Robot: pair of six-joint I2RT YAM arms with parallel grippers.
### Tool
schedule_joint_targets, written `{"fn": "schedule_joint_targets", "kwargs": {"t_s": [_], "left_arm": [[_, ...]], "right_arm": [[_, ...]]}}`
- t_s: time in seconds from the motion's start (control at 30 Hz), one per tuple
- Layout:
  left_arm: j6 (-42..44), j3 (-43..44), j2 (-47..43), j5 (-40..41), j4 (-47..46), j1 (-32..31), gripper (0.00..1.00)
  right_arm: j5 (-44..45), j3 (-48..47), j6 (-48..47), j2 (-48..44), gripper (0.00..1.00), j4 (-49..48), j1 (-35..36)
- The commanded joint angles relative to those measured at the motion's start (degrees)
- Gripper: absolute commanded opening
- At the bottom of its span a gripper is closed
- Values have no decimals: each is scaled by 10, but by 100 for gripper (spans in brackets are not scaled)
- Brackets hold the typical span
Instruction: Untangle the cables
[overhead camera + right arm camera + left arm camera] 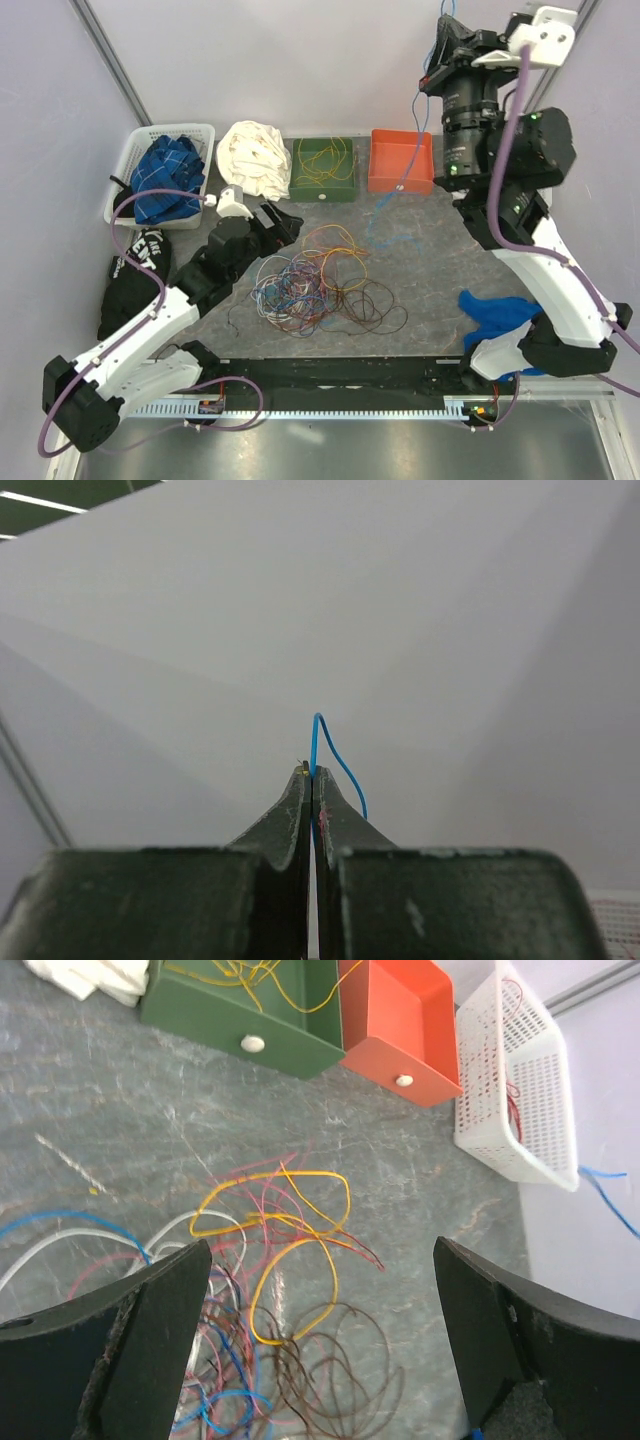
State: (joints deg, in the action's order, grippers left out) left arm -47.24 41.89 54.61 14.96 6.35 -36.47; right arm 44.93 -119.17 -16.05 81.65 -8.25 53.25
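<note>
The cables (315,285) lie knotted in the middle of the tabletop (435,285), at about 5 o'clock from the left gripper (281,222). That gripper hangs released, jaws wide, just beside the heap, and its arm is the nearer one. The right gripper (312,778), raised high at the tangle's 1 o'clock, is clenched on a blue strand (322,735) that trails down toward the tabletop.

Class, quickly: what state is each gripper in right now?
Left gripper: open, holding nothing, above the cables.
Right gripper: shut on a blue cable.

Matt marbled table (420,1180) — glossy plastic-sheathed cables (305,285).
</note>
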Motion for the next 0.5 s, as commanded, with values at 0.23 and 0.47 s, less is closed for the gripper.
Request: {"fn": "schedule_joint_targets", "kwargs": {"t_s": [0.23,0.47], "left_arm": [[-110,-56,-106,-48,94,1,99],[-99,-79,-132,-79,99,1,99]], "right_arm": [[4,2,100,71,0,82,-145],[-8,-58,122,142,0,61,-208]]}}
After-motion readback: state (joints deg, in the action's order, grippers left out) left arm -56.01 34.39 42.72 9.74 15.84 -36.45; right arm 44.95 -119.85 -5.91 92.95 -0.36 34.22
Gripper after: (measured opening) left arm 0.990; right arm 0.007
